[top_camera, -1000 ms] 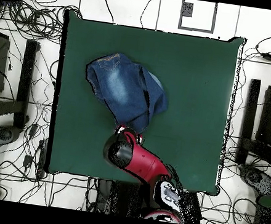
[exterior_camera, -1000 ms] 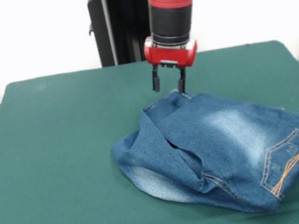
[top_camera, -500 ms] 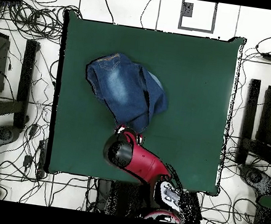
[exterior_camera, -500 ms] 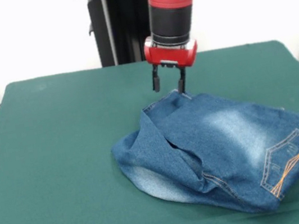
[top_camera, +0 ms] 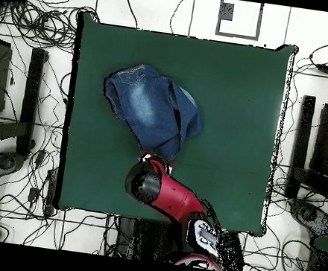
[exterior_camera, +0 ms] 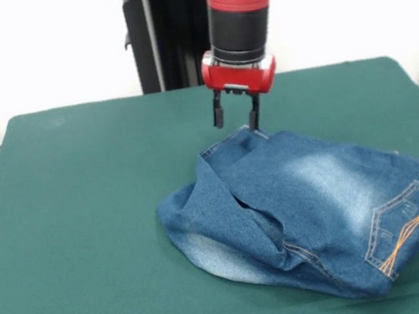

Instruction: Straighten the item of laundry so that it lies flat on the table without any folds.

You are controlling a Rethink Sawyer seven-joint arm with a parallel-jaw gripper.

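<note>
Now parted fingers (exterior_camera: 236,116) above jeans (exterior_camera: 322,211) far edge, bunched, table (exterior_camera: 85,224) bare around.

Robotics lab, green-clothed table (top_camera: 240,99) ringed by tangled cables (top_camera: 33,18) on a white tiled floor (top_camera: 319,20), red arm (exterior_camera: 238,9) on pedestal
</note>
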